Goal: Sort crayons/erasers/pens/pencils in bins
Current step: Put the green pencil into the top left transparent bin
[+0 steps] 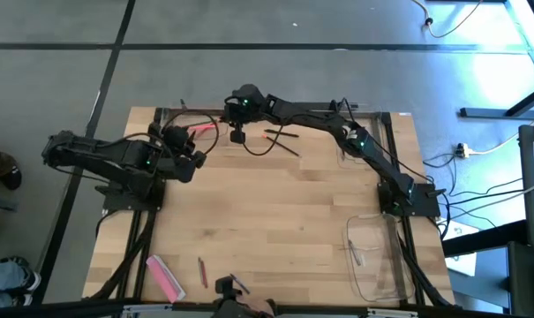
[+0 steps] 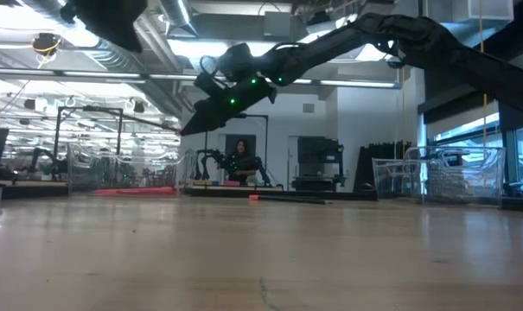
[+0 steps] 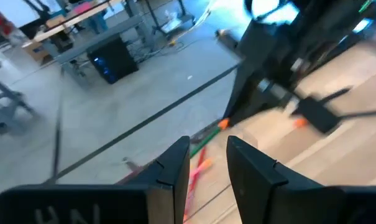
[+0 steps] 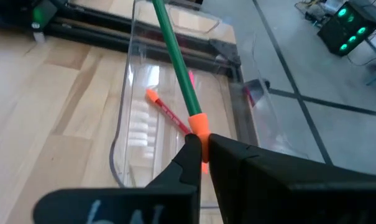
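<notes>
Right wrist view: right pincer [image 4: 202, 151] clamps a green pencil [image 4: 177, 56] over a clear bin [image 4: 127, 106] holding a red pencil [image 4: 168, 113].

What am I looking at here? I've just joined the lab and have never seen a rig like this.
Two dark robot arms with two-finger grippers work at a wooden table. One picture looks straight down on it and one looks level across the tabletop. The other two come from cameras on the arms' wrists.

The right gripper is shut on a green pencil with an orange end. Just beyond it is a clear bin with a red stick inside. The left gripper is open, near a pink-red crayon.

Also on the table are black pens, a flat pink bar and another clear bin.
</notes>
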`<control>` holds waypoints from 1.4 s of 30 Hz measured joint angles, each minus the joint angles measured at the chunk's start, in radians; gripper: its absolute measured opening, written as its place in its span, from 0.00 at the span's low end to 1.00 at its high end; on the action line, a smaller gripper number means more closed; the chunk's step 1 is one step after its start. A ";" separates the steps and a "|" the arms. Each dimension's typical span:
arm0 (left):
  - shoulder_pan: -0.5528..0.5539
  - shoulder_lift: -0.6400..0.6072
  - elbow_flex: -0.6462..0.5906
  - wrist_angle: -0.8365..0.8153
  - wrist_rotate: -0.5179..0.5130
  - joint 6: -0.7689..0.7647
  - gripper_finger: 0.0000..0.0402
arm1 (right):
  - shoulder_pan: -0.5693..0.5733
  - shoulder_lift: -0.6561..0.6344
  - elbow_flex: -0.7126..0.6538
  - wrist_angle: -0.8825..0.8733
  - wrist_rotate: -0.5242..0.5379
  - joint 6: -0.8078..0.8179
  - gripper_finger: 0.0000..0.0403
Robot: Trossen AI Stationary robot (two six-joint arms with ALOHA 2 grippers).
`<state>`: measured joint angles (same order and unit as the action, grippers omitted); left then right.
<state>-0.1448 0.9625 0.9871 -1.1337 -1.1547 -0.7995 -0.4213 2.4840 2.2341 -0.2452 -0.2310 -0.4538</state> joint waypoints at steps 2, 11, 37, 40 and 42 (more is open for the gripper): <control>0.025 0.000 0.000 -0.037 0.031 0.025 0.25 | 0.000 0.000 0.000 0.013 0.000 0.000 0.05; 0.212 0.000 0.000 -0.052 0.262 0.379 0.25 | 0.000 0.000 0.000 0.010 0.001 0.000 0.05; 0.714 0.067 0.000 0.130 0.596 1.190 0.25 | 0.000 -0.002 0.000 0.055 0.001 0.000 0.05; 0.741 0.067 0.000 0.129 0.659 1.202 0.25 | 0.000 -0.002 0.000 0.055 0.001 0.000 0.05; 0.752 0.071 0.000 0.129 0.689 1.203 0.25 | 0.000 -0.002 0.000 0.055 0.001 0.000 0.05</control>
<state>0.6071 1.0335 0.9871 -1.0042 -0.4659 0.4035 -0.4213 2.4817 2.2341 -0.1898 -0.2298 -0.4538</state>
